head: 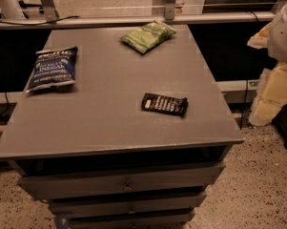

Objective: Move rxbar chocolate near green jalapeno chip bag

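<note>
Two chip bags [53, 68] [148, 35], one rxbar chocolate [164, 104], seemingly one gripper [275, 88] far right.

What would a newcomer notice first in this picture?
The black rxbar chocolate lies alone on the grey table, front right. The green jalapeno chip bag lies at the far edge, a dark blue chip bag at left. The claw is in view, a pale shape at right.

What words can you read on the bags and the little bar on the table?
"VINEGAR", probably, in blurry white letters: on the dark blue chip bag. Its other lines are too blurred to read.
green jalapeno chip bag: pale markings, unreadable.
rxbar chocolate: pale lettering, too small to read.
gripper: no writing to be seen; it hangs past the right edge of the table, away from all three packs.
</note>
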You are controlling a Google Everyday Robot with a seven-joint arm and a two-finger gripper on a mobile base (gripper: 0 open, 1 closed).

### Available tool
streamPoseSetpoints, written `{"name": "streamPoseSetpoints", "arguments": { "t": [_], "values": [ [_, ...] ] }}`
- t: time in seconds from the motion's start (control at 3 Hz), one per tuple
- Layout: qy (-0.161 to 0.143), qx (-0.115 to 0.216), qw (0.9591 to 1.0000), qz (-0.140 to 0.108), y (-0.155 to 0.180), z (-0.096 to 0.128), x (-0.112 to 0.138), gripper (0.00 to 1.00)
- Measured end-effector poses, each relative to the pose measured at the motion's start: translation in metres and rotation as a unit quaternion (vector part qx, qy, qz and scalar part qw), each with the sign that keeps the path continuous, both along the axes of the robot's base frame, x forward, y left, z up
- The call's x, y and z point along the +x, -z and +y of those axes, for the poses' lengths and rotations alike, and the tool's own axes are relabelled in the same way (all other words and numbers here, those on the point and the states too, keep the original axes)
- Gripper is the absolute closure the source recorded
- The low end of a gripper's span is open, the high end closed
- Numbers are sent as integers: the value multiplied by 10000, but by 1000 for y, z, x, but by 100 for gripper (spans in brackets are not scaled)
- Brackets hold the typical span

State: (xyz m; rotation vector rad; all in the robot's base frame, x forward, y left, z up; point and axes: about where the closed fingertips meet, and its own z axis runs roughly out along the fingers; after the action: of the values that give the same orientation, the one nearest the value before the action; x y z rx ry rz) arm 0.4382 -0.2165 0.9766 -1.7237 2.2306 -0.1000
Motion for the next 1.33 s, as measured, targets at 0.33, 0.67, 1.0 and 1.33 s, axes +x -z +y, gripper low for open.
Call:
{"name": "streamPoseSetpoints", "arguments": {
  "t": [0.33, 0.67, 1.0, 1.33],
  "values": [
    [0, 0, 10000, -1, 0, 0, 0, 0],
    [78, 149, 9998, -45, 11, 1, 9, 0],
    [269, 551, 9981, 3, 35, 6, 28, 0],
    [382, 958, 9946, 75, 59, 19, 45, 0]
  ]
}}
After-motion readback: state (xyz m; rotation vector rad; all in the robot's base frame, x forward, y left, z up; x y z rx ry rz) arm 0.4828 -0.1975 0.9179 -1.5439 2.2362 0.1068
